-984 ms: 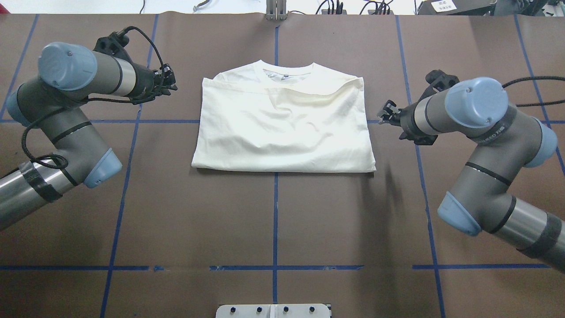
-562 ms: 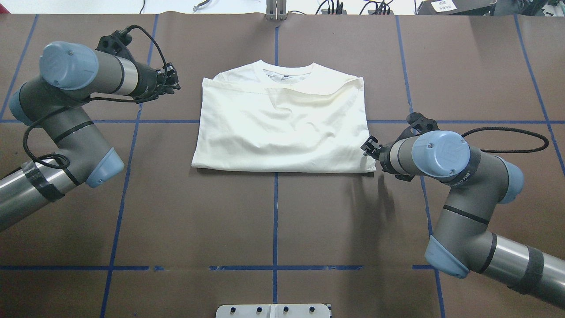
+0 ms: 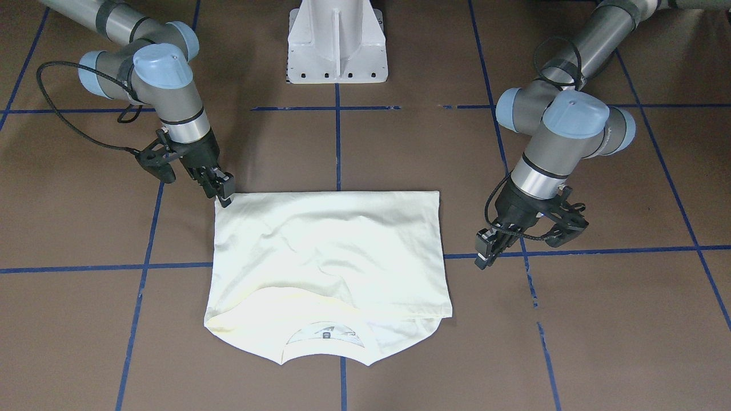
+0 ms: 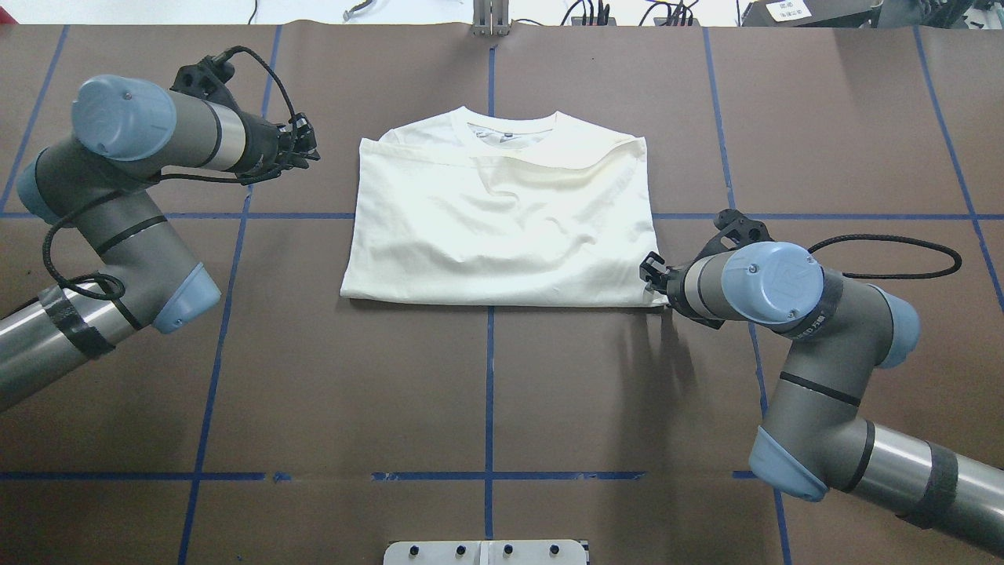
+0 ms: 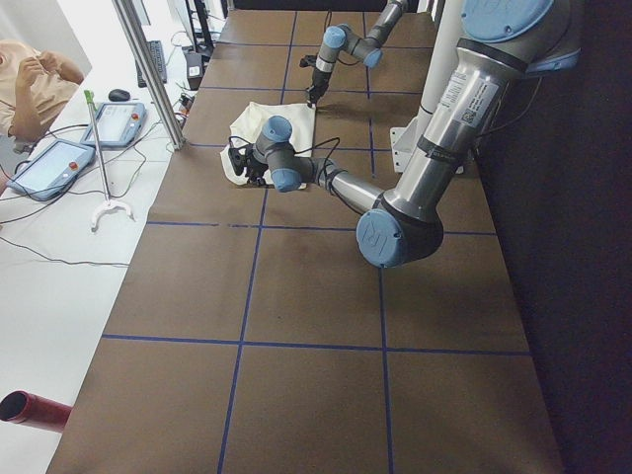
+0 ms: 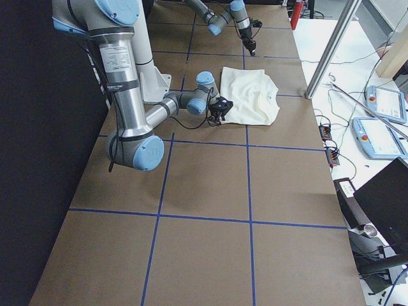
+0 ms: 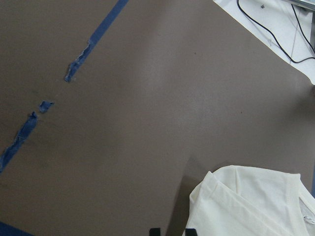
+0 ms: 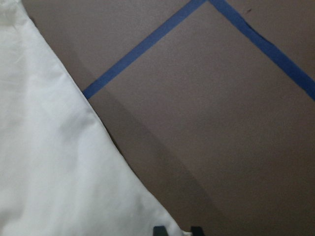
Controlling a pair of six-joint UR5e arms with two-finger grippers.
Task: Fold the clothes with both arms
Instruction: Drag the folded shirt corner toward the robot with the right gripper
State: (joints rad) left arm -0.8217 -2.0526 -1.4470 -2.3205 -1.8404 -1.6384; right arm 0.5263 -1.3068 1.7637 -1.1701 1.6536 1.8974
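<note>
Two arms worked over the brown bench (image 4: 314,377), the left arm (image 4: 125,235) and the right arm (image 4: 816,361). Between them lay the white T-shirt (image 4: 502,227), folded into a rough rectangle with its collar at the end away from the robot.

The right claw (image 4: 649,275) was down at the shirt's corner, and the cloth spread away in front of it. Its tip was touching the hem, or all but touching it. Its wrist camera showed two black fingertips (image 8: 158,230) a narrow gap apart, and the corner of the cloth ran right up to that gap. I couldn't tell whether it actually had the fabric pinched.

The left claw (image 4: 306,151) pointed at the shirt's collar end from the opposite side, with a strip of brown bench between it and the cloth. Its fingertips (image 7: 155,232) also stood a little apart and had nothing in them. The shirt's shoulder corner lay just ahead of them. A blue tape line (image 4: 298,215) passed close by that claw, and the white pedestal (image 3: 337,40) stood well behind both.
</note>
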